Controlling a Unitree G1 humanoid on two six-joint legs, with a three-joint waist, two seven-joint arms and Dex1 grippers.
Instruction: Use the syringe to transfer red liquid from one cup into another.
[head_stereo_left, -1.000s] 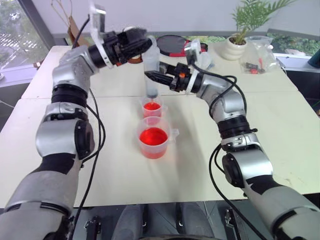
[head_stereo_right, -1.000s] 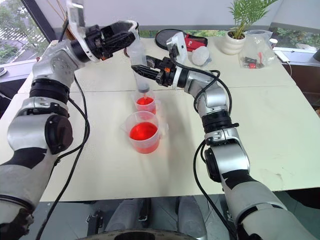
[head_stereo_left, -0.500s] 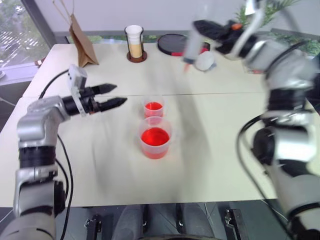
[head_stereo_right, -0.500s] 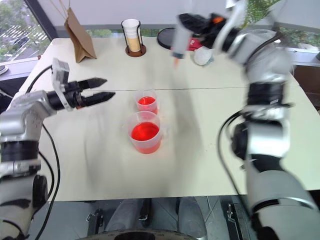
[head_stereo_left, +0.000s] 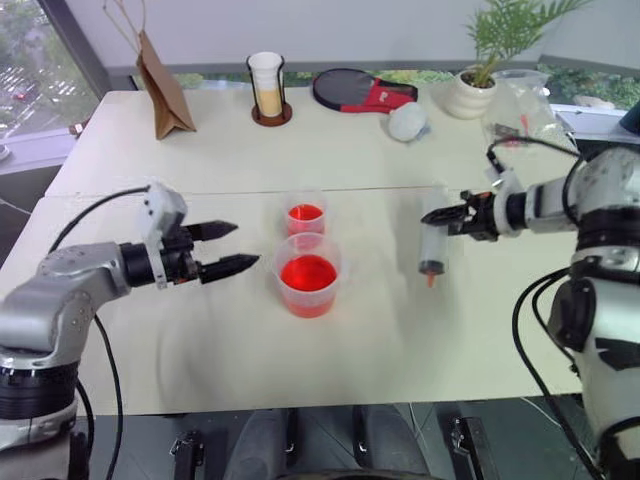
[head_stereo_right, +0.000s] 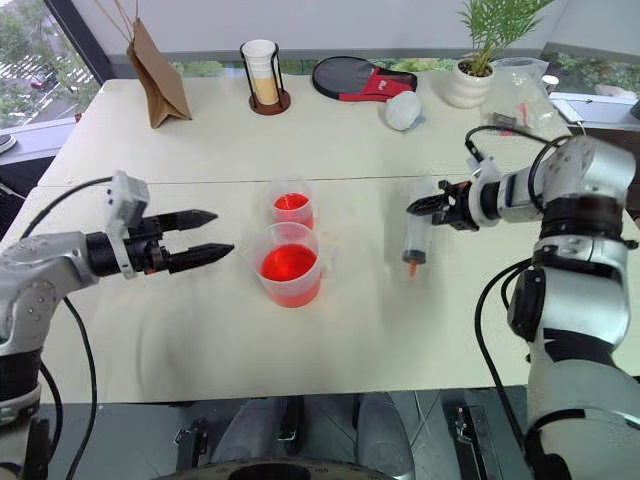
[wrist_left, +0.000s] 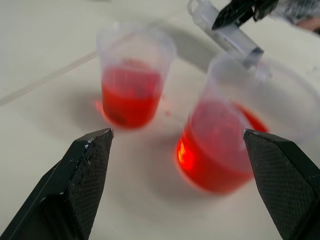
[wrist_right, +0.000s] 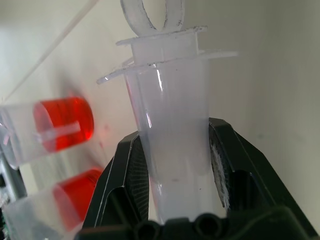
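Right of the beaker (head_stereo_left: 310, 273), over bare worktop (head_stereo_left: 400, 330), my right end effector (head_stereo_left: 462, 217) clamps the syringe (head_stereo_left: 434, 238); left end effector (head_stereo_left: 236, 248) gapes wide. Beaker and small cup (head_stereo_left: 306, 214) hold red liquid (head_stereo_left: 307, 272).

Right tool (wrist_right: 175, 150) clamps syringe (wrist_right: 172, 125) barrel; two cups of red liquid (wrist_right: 65, 122) beside

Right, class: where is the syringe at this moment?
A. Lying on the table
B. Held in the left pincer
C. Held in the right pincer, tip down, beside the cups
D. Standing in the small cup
C: the right pincer grips the syringe, which hangs tip down, apart from both cups.
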